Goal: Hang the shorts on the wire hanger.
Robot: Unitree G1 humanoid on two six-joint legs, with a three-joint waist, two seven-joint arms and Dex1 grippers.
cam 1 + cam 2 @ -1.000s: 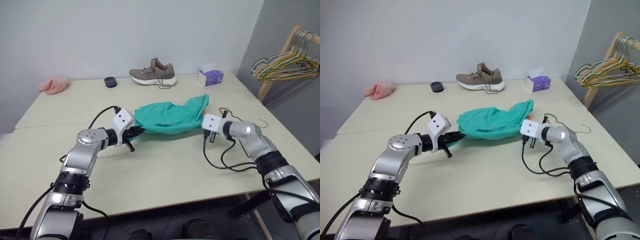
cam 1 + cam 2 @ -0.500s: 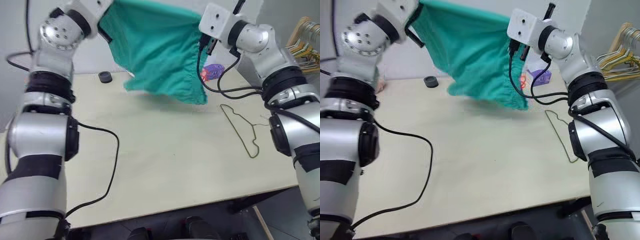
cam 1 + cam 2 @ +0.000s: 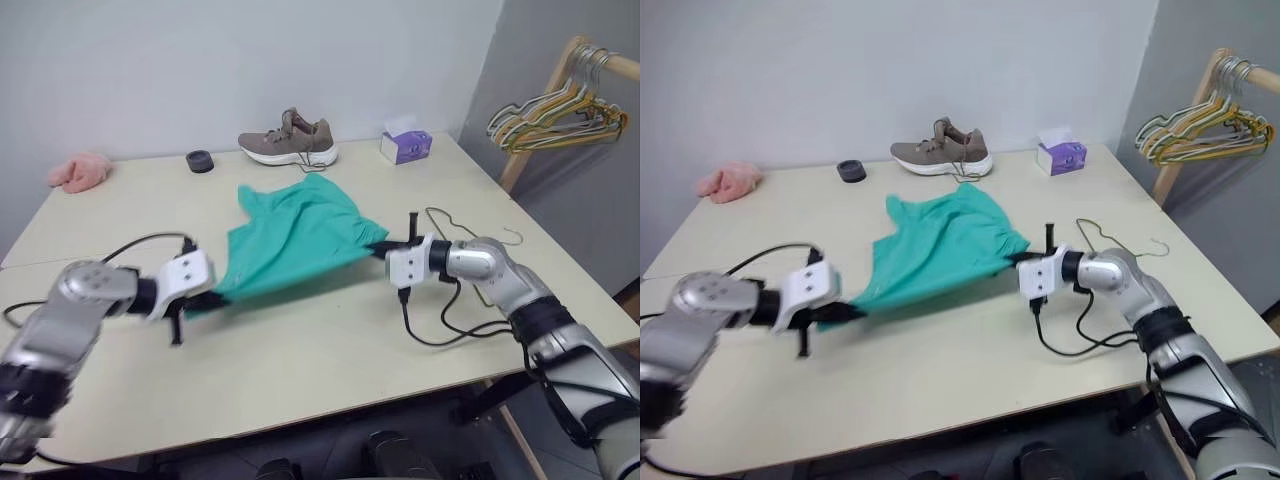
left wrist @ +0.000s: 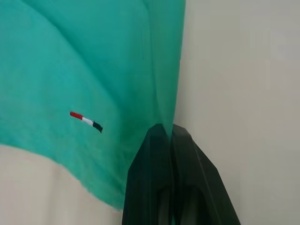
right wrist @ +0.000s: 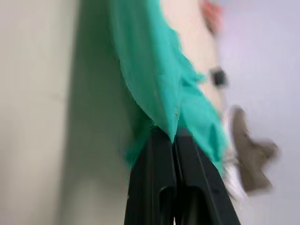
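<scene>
**Stretching teal shorts between two closed tools above a pale counter**

Stretching across the middle of the counter point(image 3: 300, 340), the teal-green shorts point(image 3: 295, 235) are held at two opposite edges. The left tool point(image 3: 205, 298) has its black fingers point(image 4: 161, 154) pressed tightly together on one corner of the fabric, at the near left side of the garment. The right tool point(image 3: 380, 248) is likewise closed on the cloth, its fingers point(image 5: 164, 150) pinching a fold at the garment's right edge. Between the two tools the near edge of the shorts runs taut and low over the counter, while the rest of the fabric spreads away toward the far side and lies on the surface. In the left wrist view a tiny red, white and dark mark point(image 4: 86, 121) shows on the cloth, near the pinched fold.

The wire hanger point(image 3: 462, 232) lies flat on the counter to the right of the shorts, just behind the right arm's wrist, its hook pointing toward the counter's right edge. It is near the garment but apart from it, and neither tool touches it.

Along the far edge of the counter sit a pink cloth point(image 3: 78, 171) at the left, a small dark round object point(image 3: 200, 160), a brown shoe point(image 3: 287, 141) and a purple tissue box point(image 3: 405, 146). Beyond the counter's right side, a wooden rack point(image 3: 535, 125) carries a bunch of coloured hangers point(image 3: 555, 105).
</scene>
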